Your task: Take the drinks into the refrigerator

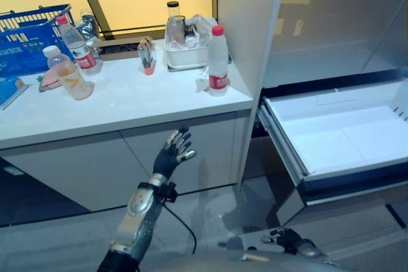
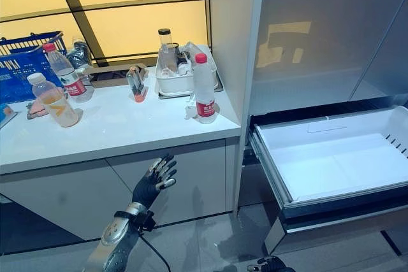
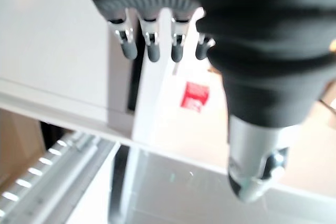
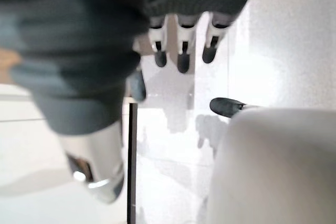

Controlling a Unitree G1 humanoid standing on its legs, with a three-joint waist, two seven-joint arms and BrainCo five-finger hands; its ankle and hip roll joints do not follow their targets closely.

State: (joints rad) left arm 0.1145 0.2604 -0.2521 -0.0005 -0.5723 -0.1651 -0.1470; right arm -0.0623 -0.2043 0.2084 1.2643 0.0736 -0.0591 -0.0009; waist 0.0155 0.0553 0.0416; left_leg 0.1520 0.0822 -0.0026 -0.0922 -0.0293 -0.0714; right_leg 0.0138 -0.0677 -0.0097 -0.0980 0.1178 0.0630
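In the left eye view, you see the left hand [image 1: 174, 153] raised in the lower middle of the frame, in front of the white cabinet [image 1: 95, 170], its fingers spread and holding nothing. On the white counter [image 1: 127, 103] a clear bottle with a red cap [image 1: 218, 62] stands near the right edge, upper middle of the frame. Further left stand a bottle with orange drink [image 1: 69, 73] and another red-capped bottle [image 1: 76, 45], beside a blue basket [image 1: 29, 39]. A white tray with jars [image 1: 185, 52] sits behind. The refrigerator drawer [image 1: 338, 135] is pulled open at the right. The right hand [image 1: 287, 240] hangs low at the bottom edge, fingers loosely apart.

In the right eye view, the same scene appears, slightly shifted.

In the left wrist view, you see the fingers [image 3: 152, 51] straight and apart, with a red label [image 3: 195, 96] beyond them.

In the right wrist view, the fingers [image 4: 182, 59] are relaxed, the thumb [image 4: 226, 107] apart, gripping nothing.
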